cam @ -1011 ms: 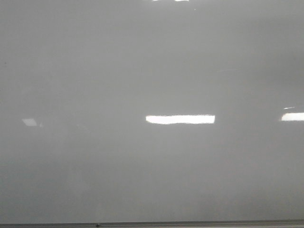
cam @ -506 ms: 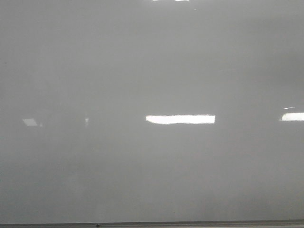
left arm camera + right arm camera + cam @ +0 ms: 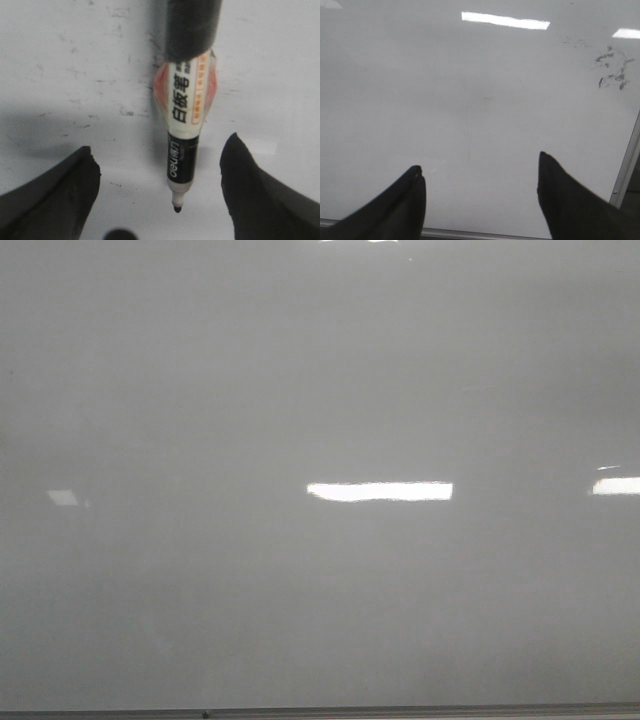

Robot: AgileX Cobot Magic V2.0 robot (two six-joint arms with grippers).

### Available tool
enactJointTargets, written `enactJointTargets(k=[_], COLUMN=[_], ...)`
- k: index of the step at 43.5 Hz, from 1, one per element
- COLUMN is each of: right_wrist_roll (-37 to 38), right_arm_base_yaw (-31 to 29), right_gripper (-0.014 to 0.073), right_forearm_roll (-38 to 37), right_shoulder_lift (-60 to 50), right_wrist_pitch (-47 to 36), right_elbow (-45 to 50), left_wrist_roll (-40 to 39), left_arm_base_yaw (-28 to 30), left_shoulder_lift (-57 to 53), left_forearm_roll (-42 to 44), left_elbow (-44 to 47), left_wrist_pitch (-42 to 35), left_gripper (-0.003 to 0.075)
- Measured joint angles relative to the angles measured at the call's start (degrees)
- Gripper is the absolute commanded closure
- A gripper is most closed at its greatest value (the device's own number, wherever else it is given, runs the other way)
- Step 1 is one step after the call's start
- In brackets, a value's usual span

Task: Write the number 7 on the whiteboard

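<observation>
Left gripper: jaws spread wide, marker between tips. Marker lies between them at 12 o'clock, uncapped, tip pointing back at gripper; it is held up off whiteboard by fingers behind its barrel. Judgement: jaws straddle marker to close on barrel. Right gripper: jaws apart, empty, above bare board near metal edge at 3 o'clock; old smudges at 1 o'clock. Front view: board blank, only reflections. Number 7 not yet written anywhere.
</observation>
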Motion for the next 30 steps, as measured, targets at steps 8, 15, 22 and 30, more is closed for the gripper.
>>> enactJointTargets(k=[8, 15, 22, 30], right_wrist_roll=[0.0, 0.0, 0.0, 0.0], right_arm_base_yaw=[0.0, 0.0, 0.0, 0.0], right_gripper=[0.0090, 0.0090, 0.0090, 0.0090], right_forearm_roll=[0.0, 0.0, 0.0, 0.0], right_shoulder_lift=[0.0, 0.0, 0.0, 0.0], right_wrist_pitch=[0.0, 0.0, 0.0, 0.0], right_elbow=[0.0, 0.0, 0.0, 0.0], left_wrist_roll=[0.0, -0.1, -0.1, -0.1], left_arm_base_yaw=[0.0, 0.0, 0.0, 0.0], left_shoulder_lift=[2.3, 3.3, 4.2, 4.3], left_forearm_roll=[0.0, 0.0, 0.0, 0.0], left_elbow=[0.0, 0.0, 0.0, 0.0], left_wrist_pitch=[-3.1, -4.0, -5.4, -5.9], left_gripper=[0.0385, 0.0540, 0.0674, 0.0741])
